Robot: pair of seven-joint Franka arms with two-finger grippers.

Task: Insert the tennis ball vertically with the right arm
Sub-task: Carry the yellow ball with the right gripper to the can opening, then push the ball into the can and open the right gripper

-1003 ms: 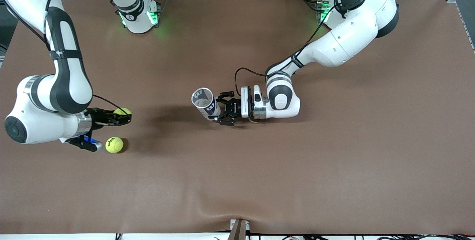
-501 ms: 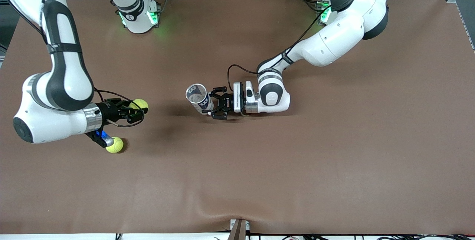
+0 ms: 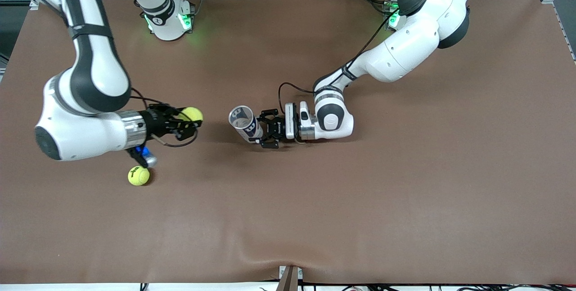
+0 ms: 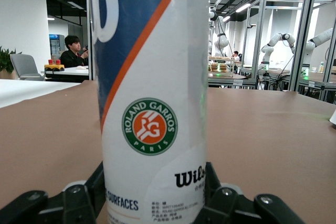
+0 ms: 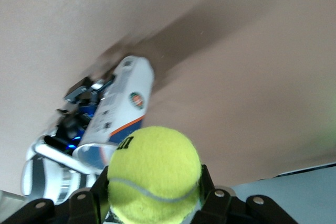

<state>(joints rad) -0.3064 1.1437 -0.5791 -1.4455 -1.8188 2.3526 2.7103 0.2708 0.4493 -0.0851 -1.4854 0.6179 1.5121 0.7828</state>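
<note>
Although lifted above the worktop (image 3: 405, 192), not yet over the can: yellow tennis ball (image 3: 193, 113), pinched from two sides by the fingers of the right pincer (image 3: 191, 118). Reaching in from the right arm's end of the worktop, with the pincer slanting downward. Hanging over bare brown worktop, beside the can (image 3: 245, 122) on the side of the right arm's end, apart from it with a clear gap.

In the right wrist view, same tennis ball (image 5: 155, 169) seen filling the space between the two black fingers of the right pincer (image 5: 155, 199), with a white seam line across it and some dark print on top. Farther off in that view, the can (image 5: 118, 108) with its open rim, and the left pincer (image 5: 79, 93) at its lower part.

Near the middle of the worktop, standing upright with the open mouth upward: white and blue can with an orange stripe. Gripped low on its body by the left pincer (image 3: 263, 131), fingers pressed on both sides. In the left wrist view, can (image 4: 152, 103) very close, marked with a round green and orange Roland Garros badge and the Wilson name, the left pincer (image 4: 152, 203) closed around its lower part.

Lying loose on the worktop, nearer to the front camera than the right pincer: second tennis ball (image 3: 138, 176), touched by nothing.
</note>
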